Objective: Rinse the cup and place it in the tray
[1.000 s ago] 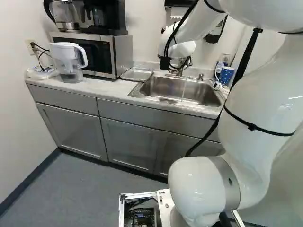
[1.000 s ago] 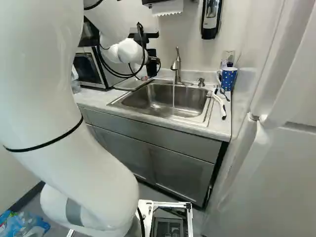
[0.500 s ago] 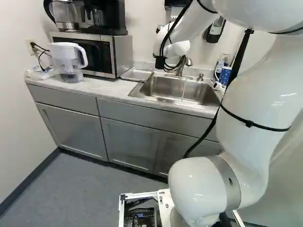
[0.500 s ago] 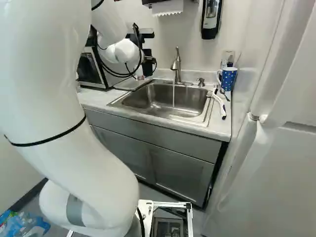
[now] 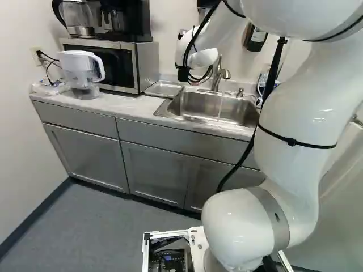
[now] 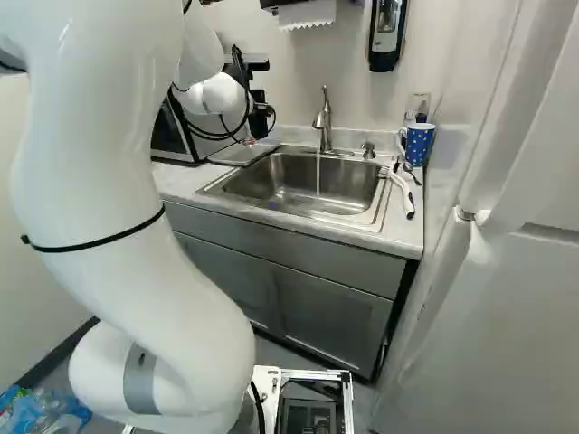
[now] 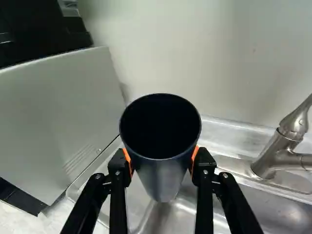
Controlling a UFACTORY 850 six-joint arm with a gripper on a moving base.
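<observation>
**Cup grasped; tap running**

I find the hand closed around the dark cup, an orange pad against each side. In the wrist view, the cup's mouth faces the camera and its narrower base points away.

The cup is in my grasp, not set down. From the wrist I see it against the adjoining edges of the metal tray and the sink; I cannot tell its height above them.

The tray lies on the bench, between the microwave and the sink. The faucet stands behind the basin, a thin stream of water falling from it.

Further items noted: a blue mug with white dots at the sink's far right corner in the right base view; a white-handled utensil near it; a white-lidded pitcher in front of the microwave; a black coffee maker on top of the microwave; a soap dispenser on the wall.
</observation>
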